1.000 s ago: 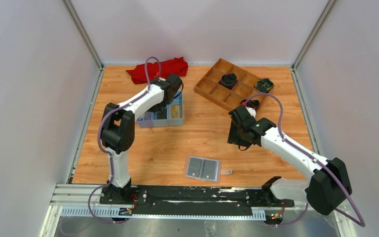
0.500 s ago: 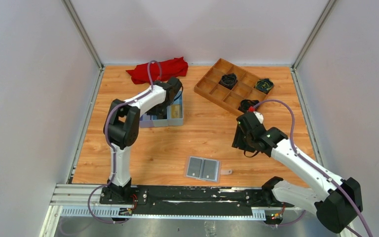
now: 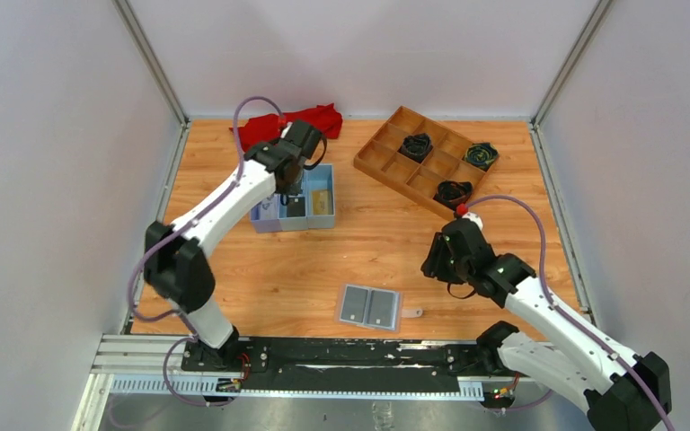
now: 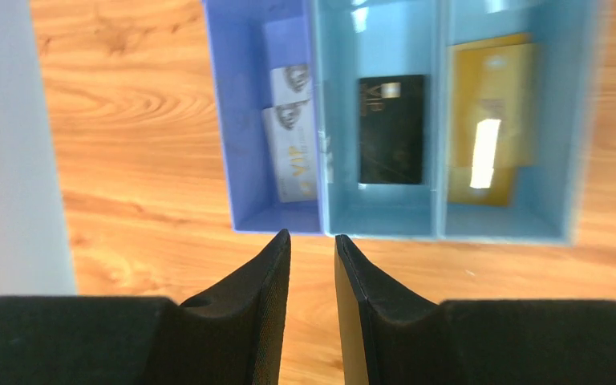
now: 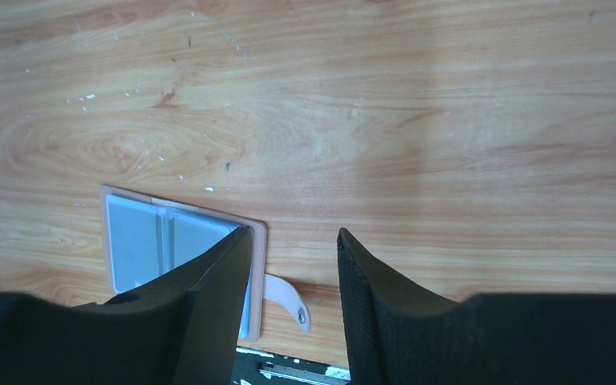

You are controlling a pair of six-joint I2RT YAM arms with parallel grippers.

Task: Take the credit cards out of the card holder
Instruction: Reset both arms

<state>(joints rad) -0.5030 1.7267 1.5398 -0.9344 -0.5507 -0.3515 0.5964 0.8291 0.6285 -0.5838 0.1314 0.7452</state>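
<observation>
Top view. Card holder lies opened flat on the wooden table, close to the near edge and between the two arm bases. Both grey panels face up and look bare. Its small closing strap sticks out to the right, flat on the wood.

Blue tray sits at far left of the table, three compartments side by side. Left arm reaches over it, wrist above the tray's far half.

Left wrist view. Left gripper hangs above the tray's near wall, pointing down. Fingers are a narrow slit apart, bare wood showing through, nothing held. Pale card marked "VIP" is in the left, darker blue compartment, with a second pale edge showing beyond it. Black card lies flat in the middle compartment. Gold card is in the right one, glare across it; whether a second gold card lies under it I cannot tell.

Right wrist view. Right gripper points down over bare wood, jaws moderately apart, empty. The card holder shows at lower left, partly hidden behind one finger; the strap shows in the gap.

In the top view the right gripper hangs right of the holder, apart from it.

Also on the table: red cloth at far left, wooden grid tray at far right holding dark coiled items.
</observation>
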